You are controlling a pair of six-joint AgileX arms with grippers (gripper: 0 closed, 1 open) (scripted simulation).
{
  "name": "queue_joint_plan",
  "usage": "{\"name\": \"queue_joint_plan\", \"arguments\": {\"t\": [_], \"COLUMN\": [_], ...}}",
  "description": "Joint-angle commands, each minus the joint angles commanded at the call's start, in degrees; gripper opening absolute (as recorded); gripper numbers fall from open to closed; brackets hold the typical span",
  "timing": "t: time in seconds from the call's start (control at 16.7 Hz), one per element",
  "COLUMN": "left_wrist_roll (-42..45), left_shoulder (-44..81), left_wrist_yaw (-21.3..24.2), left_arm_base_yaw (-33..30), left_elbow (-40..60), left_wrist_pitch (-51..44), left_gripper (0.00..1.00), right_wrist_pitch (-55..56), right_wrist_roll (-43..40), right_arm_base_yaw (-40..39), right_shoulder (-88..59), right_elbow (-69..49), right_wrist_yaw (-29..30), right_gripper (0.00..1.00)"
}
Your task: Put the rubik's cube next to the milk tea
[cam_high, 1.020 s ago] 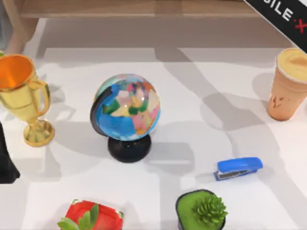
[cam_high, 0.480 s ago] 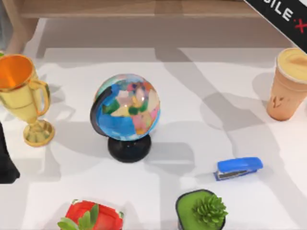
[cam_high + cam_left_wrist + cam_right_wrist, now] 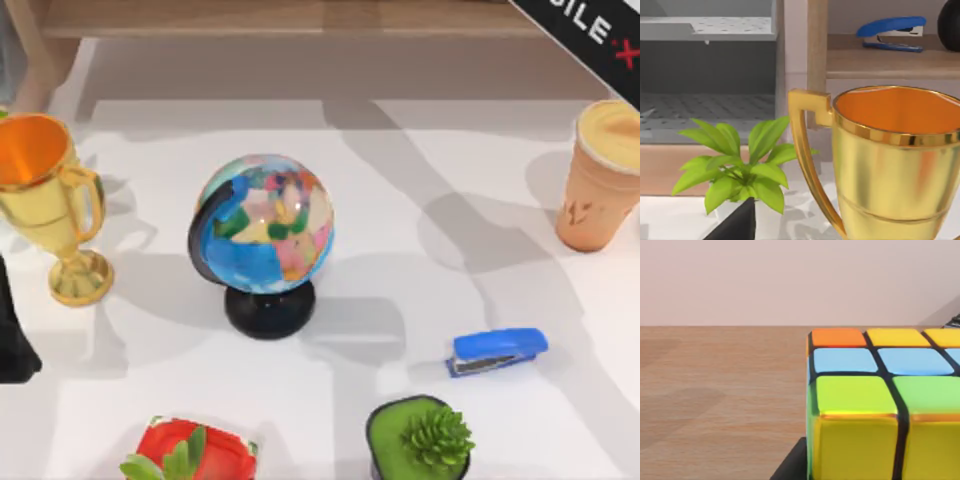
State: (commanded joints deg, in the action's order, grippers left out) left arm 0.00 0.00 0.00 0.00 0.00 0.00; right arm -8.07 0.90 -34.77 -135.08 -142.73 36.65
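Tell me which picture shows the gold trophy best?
The top view. There most of the gold trophy shows, orange bowl, one handle and foot, standing on the white table at its left side. The left wrist view has the trophy very close: bowl and one handle, foot cut off.

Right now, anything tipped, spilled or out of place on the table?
Nothing stands out. Milk tea, trophy, globe and both potted plants stand upright; the stapler lies flat. The rubik's cube sits squarely on a wooden surface.
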Motion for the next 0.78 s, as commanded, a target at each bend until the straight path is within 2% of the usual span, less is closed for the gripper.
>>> {"name": "queue_joint_plan", "arguments": {"t": [0.48, 0.78], "left_wrist_roll": [0.0, 0.0], "left_shoulder": [0.0, 0.0], "left_wrist_yaw": [0.0, 0.0], "left_arm_base_yaw": [0.0, 0.0], "left_elbow": [0.0, 0.0], "left_wrist_pitch": [0.0, 0.0], "left_gripper": [1.0, 1.0], "right_wrist_pitch": [3.8, -1.6], "right_wrist_roll": [0.3, 0.4], "right_arm_base_yaw": [-6.3, -3.1], "right_shoulder": [-1.1, -2.5], "right_elbow": [-4.4, -6.4], "right_wrist_yaw": [-0.4, -0.6], "right_gripper": [0.0, 0.0]}}
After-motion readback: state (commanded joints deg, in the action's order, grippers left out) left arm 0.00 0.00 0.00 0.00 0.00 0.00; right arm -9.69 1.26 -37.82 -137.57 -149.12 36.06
